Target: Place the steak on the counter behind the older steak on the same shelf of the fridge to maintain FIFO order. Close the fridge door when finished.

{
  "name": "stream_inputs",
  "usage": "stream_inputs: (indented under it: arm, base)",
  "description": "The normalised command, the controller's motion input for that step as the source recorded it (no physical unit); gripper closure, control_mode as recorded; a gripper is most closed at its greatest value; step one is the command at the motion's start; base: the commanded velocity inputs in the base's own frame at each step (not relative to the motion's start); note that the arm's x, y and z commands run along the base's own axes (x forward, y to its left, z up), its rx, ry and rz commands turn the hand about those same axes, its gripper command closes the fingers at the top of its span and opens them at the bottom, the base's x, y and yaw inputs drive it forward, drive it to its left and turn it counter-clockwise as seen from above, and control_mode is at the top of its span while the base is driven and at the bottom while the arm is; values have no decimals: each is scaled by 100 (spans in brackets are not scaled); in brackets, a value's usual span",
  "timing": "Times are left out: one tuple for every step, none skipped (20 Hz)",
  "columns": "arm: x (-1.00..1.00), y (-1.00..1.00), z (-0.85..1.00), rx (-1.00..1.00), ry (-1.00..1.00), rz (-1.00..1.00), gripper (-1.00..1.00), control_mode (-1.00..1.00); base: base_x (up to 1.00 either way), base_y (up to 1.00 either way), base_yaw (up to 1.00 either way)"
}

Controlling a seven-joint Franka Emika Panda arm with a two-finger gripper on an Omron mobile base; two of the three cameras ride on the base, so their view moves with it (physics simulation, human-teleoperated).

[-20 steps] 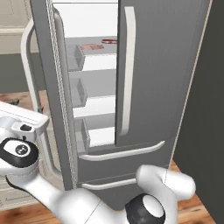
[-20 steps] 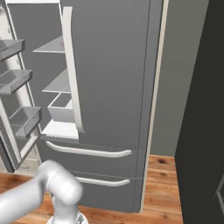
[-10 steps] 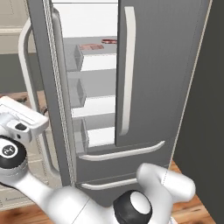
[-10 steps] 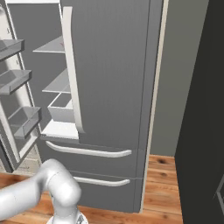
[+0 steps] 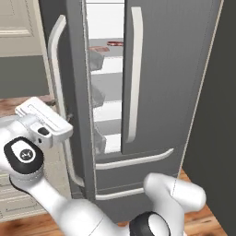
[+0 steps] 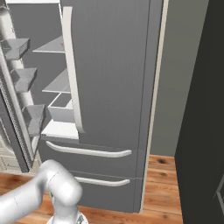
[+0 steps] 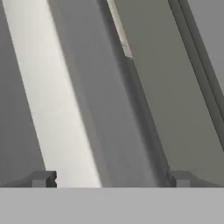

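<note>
1. You can see the steak (image 5: 115,43) as a small dark red slab at the upper middle of the left base view, lying deep inside the fridge on the top shelf (image 5: 107,51) that shows through the door gap.
2. Just to its left in that view, the older steak (image 5: 97,48) lies on the same shelf, a paler pink-tan slab sitting nearer the front edge.
3. The fridge (image 5: 170,83) takes up most of the left base view; its right door is shut and its left door (image 5: 76,92) stands partly open, edge-on to you, with a long white handle (image 5: 59,92) on its outer face.
4. In the right base view the fridge body (image 6: 113,74) fills the centre, with the open cavity, grey shelves and door bins (image 6: 19,78) at the left of the frame and two drawer fronts (image 6: 96,166) below.
5. The gripper (image 7: 111,178) is spread wide in the hand view: the two dark fingertips (image 7: 43,178) rise at the bottom left and bottom right with nothing between them, so it holds nothing.
6. Ahead of the gripper in the hand view you have the white door handle (image 7: 48,100) running diagonally at the left, beside grey door panel.
7. In the left base view the white hand sits at the left of the frame, just beside that handle.
8. Wooden floor (image 6: 162,192) shows at the lower right of the right base view.
</note>
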Motion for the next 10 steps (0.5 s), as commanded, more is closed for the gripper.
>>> stream_inputs:
  arm:
    - [0, -100, 0, 5, 0, -10, -100, -100]
    - [0, -100, 0, 6, 0, -10, -100, -100]
    - [0, -100, 0, 7, 0, -10, -100, -100]
    - [0, -100, 0, 6, 0, -10, -100, -100]
    - [0, -100, 0, 6, 0, -9, -100, -100]
    - [0, -100, 0, 7, 0, -9, -100, -100]
    - [0, -100, 0, 7, 0, -9, -100, -100]
    - [0, -100, 0, 7, 0, -9, -100, -100]
    - [0, -100, 0, 7, 0, -9, -100, -100]
    - [0, -100, 0, 6, 0, -9, -100, -100]
  base:
    - [0, 0, 0]
    - [0, 0, 0]
    - [0, 0, 0]
    - [0, 0, 0]
    - [0, 0, 0]
    - [0, 0, 0]
    - [0, 0, 0]
    - [0, 0, 0]
    - [0, 0, 0]
    - [0, 0, 0]
